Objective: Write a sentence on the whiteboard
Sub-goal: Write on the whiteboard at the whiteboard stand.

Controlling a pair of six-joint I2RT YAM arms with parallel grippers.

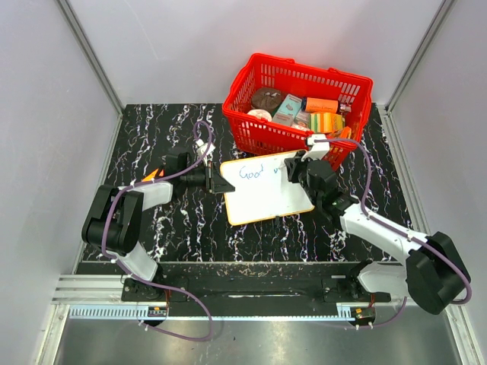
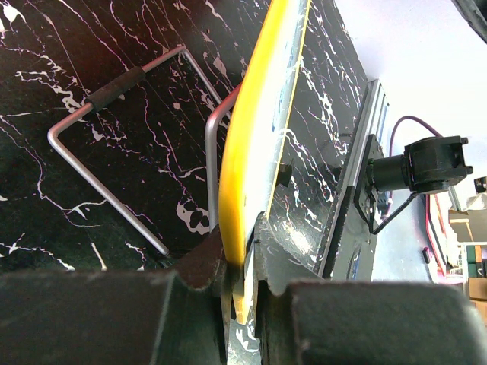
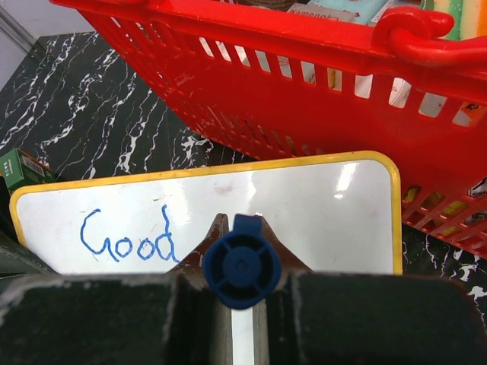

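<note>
Top external view: your whiteboard [image 1: 266, 196] sits just in front of the red basket [image 1: 247, 128].
Your left gripper [image 1: 222, 183] is clamped on the whiteboard's yellow rim at its left edge. Your right gripper [image 1: 297, 169] is clenched round a blue marker [image 3: 242, 270] over the corner nearest the basket. The sentence [image 1: 252, 172] shows "Good" along the basket-side edge.

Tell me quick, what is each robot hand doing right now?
Left gripper: shut, pinching the edge of the whiteboard.
Right gripper: shut on a blue marker.
</note>
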